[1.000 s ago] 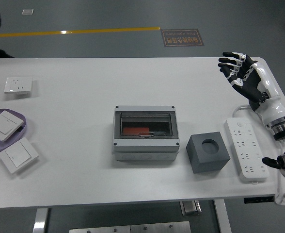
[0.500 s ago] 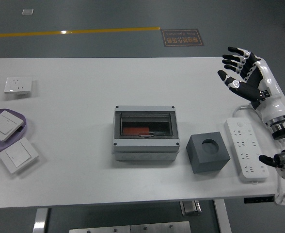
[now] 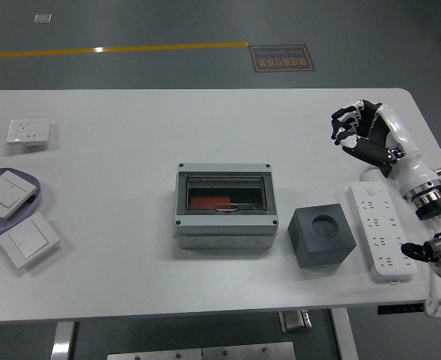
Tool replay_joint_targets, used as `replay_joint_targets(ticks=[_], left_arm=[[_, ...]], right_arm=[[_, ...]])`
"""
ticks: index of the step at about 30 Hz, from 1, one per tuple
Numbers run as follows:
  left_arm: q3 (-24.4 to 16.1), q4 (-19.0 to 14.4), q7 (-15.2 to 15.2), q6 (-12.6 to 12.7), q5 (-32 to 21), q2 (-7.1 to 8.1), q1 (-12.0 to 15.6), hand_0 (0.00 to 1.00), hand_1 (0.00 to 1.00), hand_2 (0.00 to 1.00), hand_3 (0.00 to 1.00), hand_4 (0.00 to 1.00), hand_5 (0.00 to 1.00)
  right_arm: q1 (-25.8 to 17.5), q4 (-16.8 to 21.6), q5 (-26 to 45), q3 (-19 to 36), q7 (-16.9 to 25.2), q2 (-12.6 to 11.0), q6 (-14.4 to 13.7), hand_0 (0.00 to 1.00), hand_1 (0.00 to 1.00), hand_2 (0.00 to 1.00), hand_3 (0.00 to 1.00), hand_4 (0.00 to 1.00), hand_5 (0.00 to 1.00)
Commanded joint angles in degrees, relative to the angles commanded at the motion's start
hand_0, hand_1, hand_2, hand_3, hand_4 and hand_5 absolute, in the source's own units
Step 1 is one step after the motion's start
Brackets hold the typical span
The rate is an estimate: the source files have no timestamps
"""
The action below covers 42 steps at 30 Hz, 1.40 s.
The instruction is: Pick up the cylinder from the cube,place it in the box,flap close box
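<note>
A grey box (image 3: 223, 206) stands mid-table with its clear flap lying flat over the top. Through the flap an orange-red object (image 3: 209, 202) shows inside; I cannot tell its shape. To the right of the box sits a dark grey cube (image 3: 322, 237), and the round hole (image 3: 325, 223) in its top is empty. My right hand (image 3: 350, 127) hovers over the table's far right, well behind the cube, its fingers curled and holding nothing. The left arm is out of view.
A white power strip (image 3: 382, 229) lies right of the cube, under my right forearm. At the left are a white socket plate (image 3: 28, 132), a purple plate (image 3: 42, 196) bearing a switch (image 3: 7, 191), and another switch (image 3: 28, 238).
My right hand's fingers were spread a second ago and have curled in. The hand has dropped slightly and moved toward the table's middle. Box and cube have not moved.
</note>
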Motion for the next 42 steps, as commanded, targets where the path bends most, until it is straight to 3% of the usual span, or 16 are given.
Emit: replay_joint_targets(ticks=[4, 5, 10, 11, 16, 17, 24, 34, 35, 40, 41, 42], left_arm=[[0.12, 0.02, 0.00, 0.01, -0.12, -0.02, 0.03, 0.616, 0.654, 0.623, 0.644, 0.713, 0.164], [0.21, 0.04, 0.00, 0.01, -0.20, -0.02, 0.03, 0.616, 0.654, 0.622, 0.644, 0.713, 0.165], [0.37, 0.09, -0.01, 0.01, -0.38, 0.01, 0.02, 0.616, 0.654, 0.622, 0.644, 0.713, 0.165], [0.38, 0.09, -0.01, 0.01, -0.38, 0.01, 0.01, 0.616, 0.654, 0.622, 0.643, 0.713, 0.164], [0.41, 0.08, -0.01, 0.00, -0.37, -0.03, -0.02, 0.616, 0.654, 0.622, 0.643, 0.713, 0.164], [0.42, 0.08, -0.01, 0.00, -0.38, -0.03, -0.02, 0.616, 0.654, 0.622, 0.643, 0.712, 0.163], [0.44, 0.09, -0.02, 0.01, -0.40, 0.01, -0.02, 0.616, 0.654, 0.622, 0.644, 0.711, 0.161], [0.48, 0.09, -0.02, -0.01, -0.46, 0.09, -0.12, 0.616, 0.654, 0.622, 0.644, 0.712, 0.162], [0.47, 0.09, -0.03, -0.01, -0.46, 0.12, -0.12, 0.616, 0.654, 0.622, 0.644, 0.710, 0.159], [0.49, 0.08, -0.03, -0.02, -0.48, 0.15, -0.09, 0.616, 0.654, 0.622, 0.644, 0.710, 0.159], [0.52, 0.08, -0.02, -0.03, -0.49, 0.15, -0.08, 0.616, 0.654, 0.622, 0.645, 0.710, 0.159], [0.55, 0.08, -0.02, -0.03, -0.48, 0.15, -0.07, 0.616, 0.654, 0.622, 0.645, 0.710, 0.159]], right_arm=[[-0.01, -0.24, 0.32, 0.03, -0.34, 0.01, 0.63, 0.913, 0.867, 0.868, 0.926, 0.931, 0.301], [-0.02, -0.30, 0.36, 0.03, -0.45, 0.02, 0.74, 0.998, 0.991, 0.993, 0.998, 0.998, 0.570], [-0.02, -0.42, -0.34, 0.10, -1.08, 0.01, 0.97, 0.998, 0.991, 0.993, 0.998, 0.998, 0.570], [-0.02, -0.43, -0.51, 0.13, -1.16, -0.01, 0.96, 0.998, 0.998, 0.985, 0.991, 0.998, 0.861], [-0.06, -0.54, -0.83, 0.15, -1.17, -0.12, 0.71, 0.998, 0.998, 0.985, 0.991, 0.998, 0.861], [-0.06, -0.58, -0.72, 0.14, -1.10, -0.13, 0.65, 0.998, 0.998, 0.980, 0.968, 0.998, 0.970], [0.04, -0.97, 3.09, -0.08, -0.64, -0.14, -0.17, 0.998, 0.998, 0.985, 0.978, 0.998, 0.945], [0.23, -1.40, 11.21, -0.62, 2.79, -0.15, -5.21, 0.998, 0.998, 0.967, 0.959, 0.998, 0.998], [0.23, -1.48, 12.30, -0.67, 3.41, -0.12, -5.93, 0.998, 0.876, 0.855, 0.773, 0.983, 0.998], [0.10, -1.69, 15.09, -0.51, 5.27, -0.08, -7.80, 0.998, 0.876, 0.855, 0.773, 0.983, 0.998], [0.09, -1.70, 15.32, -0.49, 5.47, -0.10, -8.03, 0.961, 0.765, 0.763, 0.662, 0.876, 0.998], [0.09, -1.71, 15.59, -0.49, 5.72, -0.11, -8.32, 0.961, 0.765, 0.763, 0.662, 0.876, 0.998]])
